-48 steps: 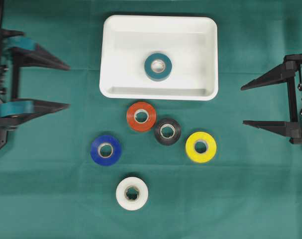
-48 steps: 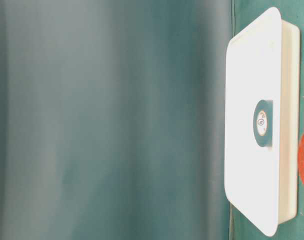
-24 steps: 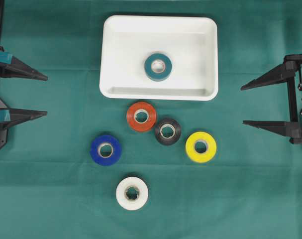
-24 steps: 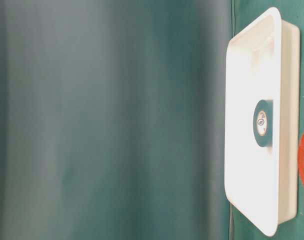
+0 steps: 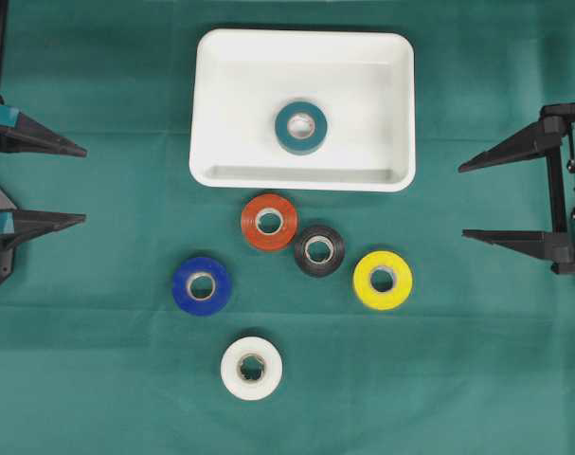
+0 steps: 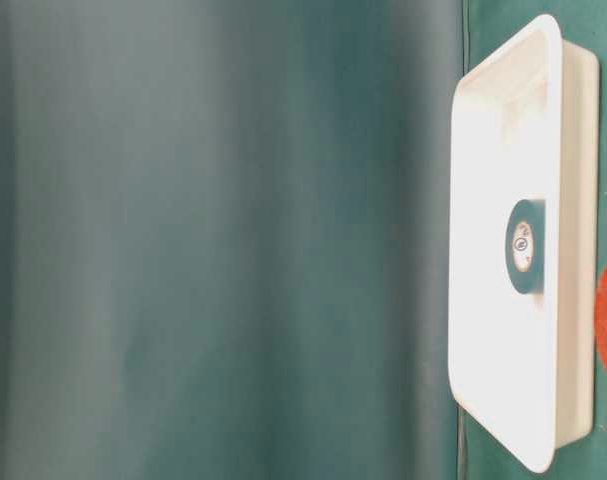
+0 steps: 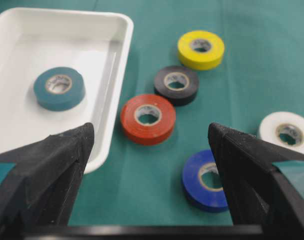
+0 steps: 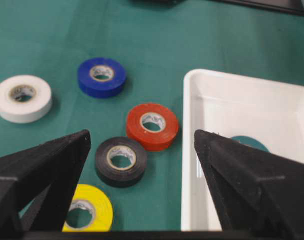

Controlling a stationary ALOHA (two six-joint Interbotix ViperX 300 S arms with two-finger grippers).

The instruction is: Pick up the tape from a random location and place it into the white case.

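A green cloth covers the bench (image 5: pixel 476 379). The white case (image 5: pixel 211 104) sits on it toward the far side in the overhead view. On the cloth just in front of the case lie the red tape (image 5: pixel 269 222) and black tape (image 5: pixel 319 250), touching or nearly so, then the yellow tape (image 5: pixel 383 280), blue tape (image 5: pixel 202 285) and, nearest, the white tape (image 5: pixel 252 368), each flat.
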